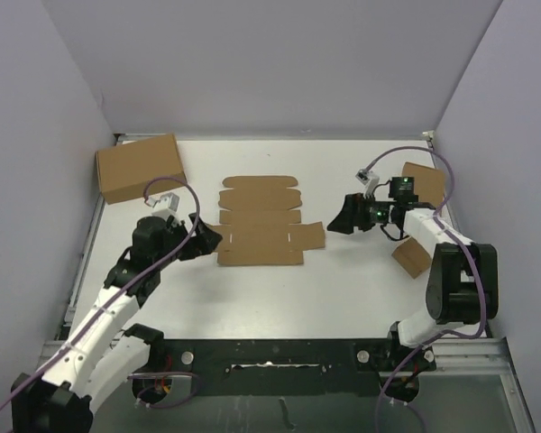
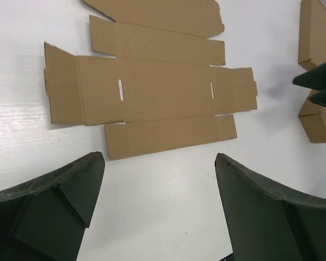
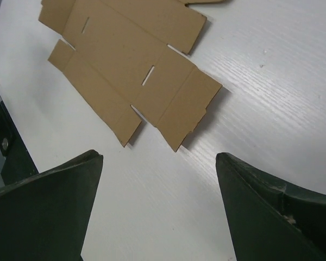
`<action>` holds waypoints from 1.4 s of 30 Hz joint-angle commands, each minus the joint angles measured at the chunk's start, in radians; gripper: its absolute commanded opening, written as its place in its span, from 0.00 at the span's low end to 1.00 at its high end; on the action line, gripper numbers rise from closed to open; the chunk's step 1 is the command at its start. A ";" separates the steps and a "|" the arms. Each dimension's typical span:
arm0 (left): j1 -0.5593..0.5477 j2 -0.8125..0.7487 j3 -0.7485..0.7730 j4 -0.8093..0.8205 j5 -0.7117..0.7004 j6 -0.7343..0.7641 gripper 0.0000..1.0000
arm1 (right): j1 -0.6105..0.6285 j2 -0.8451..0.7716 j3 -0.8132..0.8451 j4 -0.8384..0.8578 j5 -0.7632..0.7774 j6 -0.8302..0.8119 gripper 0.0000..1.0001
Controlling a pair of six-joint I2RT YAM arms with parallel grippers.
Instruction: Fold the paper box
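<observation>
The left end effector (image 2: 158, 163) is holding its dark fingers spread wide over the white bench (image 2: 168, 217), with nothing between them. The right end effector (image 3: 158, 157) is gaping just as wide and is gripping nothing. The paper box (image 2: 152, 92) is lying on the bench as a flat, unfolded sheet between the two end effectors. It is sitting just ahead of each one's fingertips and touching neither, with its flaps and two slots facing up. A larger closed carton (image 1: 140, 167) is sitting well apart from the left end effector, behind it toward the bench's far left corner. Two small closed boxes are resting behind the right end effector, one box (image 1: 424, 183) beside its wrist and the other box (image 1: 412, 257) nearer that arm's base.
</observation>
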 commanded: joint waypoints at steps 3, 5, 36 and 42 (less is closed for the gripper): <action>0.011 -0.234 -0.131 0.149 0.038 -0.155 0.83 | 0.111 0.147 0.153 -0.059 0.243 0.067 0.80; 0.012 -0.264 -0.151 0.135 0.039 -0.173 0.82 | 0.118 0.215 0.196 -0.084 0.257 0.081 0.71; 0.015 -0.169 -0.228 0.100 0.095 -0.278 0.74 | 0.073 0.455 0.249 -0.111 -0.016 0.267 0.01; 0.010 -0.010 -0.208 0.207 0.159 -0.299 0.74 | -0.024 0.252 0.047 -0.140 -0.066 0.229 0.02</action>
